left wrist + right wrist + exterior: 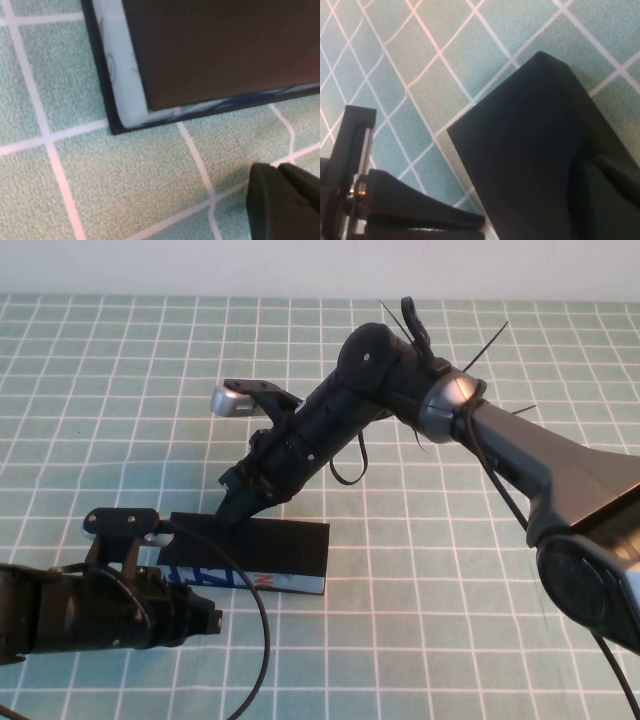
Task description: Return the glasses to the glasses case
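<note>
The glasses case [250, 552] lies on the green checked cloth with its black lid down flat and its light printed front side [255, 581] facing me. The glasses are hidden. My right gripper [236, 506] reaches down from the right, shut, with its tips resting on the far edge of the lid. In the right wrist view the lid [520, 150] takes up the lower right of the frame beside the dark gripper [612, 187]. My left gripper [207, 620] is shut and empty, low over the cloth just in front of the case's left end. The left wrist view shows the gripper [285, 200] near the case's corner [120, 95].
The green cloth with a white grid [430, 590] covers the whole table. A black cable [262, 640] loops from the left arm in front of the case. The left arm's camera mount [122, 523] stands beside the case's left end.
</note>
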`<state>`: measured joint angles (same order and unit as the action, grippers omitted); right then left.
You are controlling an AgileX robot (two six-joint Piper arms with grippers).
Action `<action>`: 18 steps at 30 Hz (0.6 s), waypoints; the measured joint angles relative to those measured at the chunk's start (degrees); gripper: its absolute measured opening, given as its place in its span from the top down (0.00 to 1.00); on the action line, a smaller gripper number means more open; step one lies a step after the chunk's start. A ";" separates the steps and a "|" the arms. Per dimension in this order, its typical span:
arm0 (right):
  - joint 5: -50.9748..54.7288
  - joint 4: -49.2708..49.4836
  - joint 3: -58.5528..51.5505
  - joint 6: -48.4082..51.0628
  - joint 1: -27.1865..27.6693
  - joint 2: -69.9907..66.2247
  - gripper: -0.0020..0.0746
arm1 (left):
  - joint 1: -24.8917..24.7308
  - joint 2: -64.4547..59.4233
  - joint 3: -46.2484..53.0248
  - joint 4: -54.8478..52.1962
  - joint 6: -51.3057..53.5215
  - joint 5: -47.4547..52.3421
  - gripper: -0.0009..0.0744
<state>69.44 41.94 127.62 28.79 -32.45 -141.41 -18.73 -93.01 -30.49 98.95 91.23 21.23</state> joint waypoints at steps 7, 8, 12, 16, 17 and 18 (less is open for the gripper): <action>0.28 -0.93 1.28 0.18 0.00 0.24 0.99 | 0.00 0.14 0.00 0.00 0.40 3.23 0.99; 0.28 -1.45 1.97 0.33 0.00 0.37 0.99 | 0.00 0.64 0.00 0.00 0.55 4.49 0.99; 0.54 -2.50 5.82 0.33 0.11 2.36 0.99 | 0.00 4.97 -0.12 -0.68 3.37 11.07 0.99; 0.89 -2.50 10.49 0.46 0.61 6.71 0.99 | 0.00 11.15 -3.10 -6.14 6.54 20.71 0.99; 0.89 -2.50 11.39 0.46 0.92 7.99 0.99 | 0.00 12.87 -4.55 -8.93 6.86 23.35 0.99; 0.89 -2.50 11.97 0.46 1.01 9.05 0.99 | 0.00 14.22 -6.15 -11.57 7.03 25.38 0.99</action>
<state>70.33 39.44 139.60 29.26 -31.44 -132.36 -18.73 -78.79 -36.64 87.38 98.27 46.61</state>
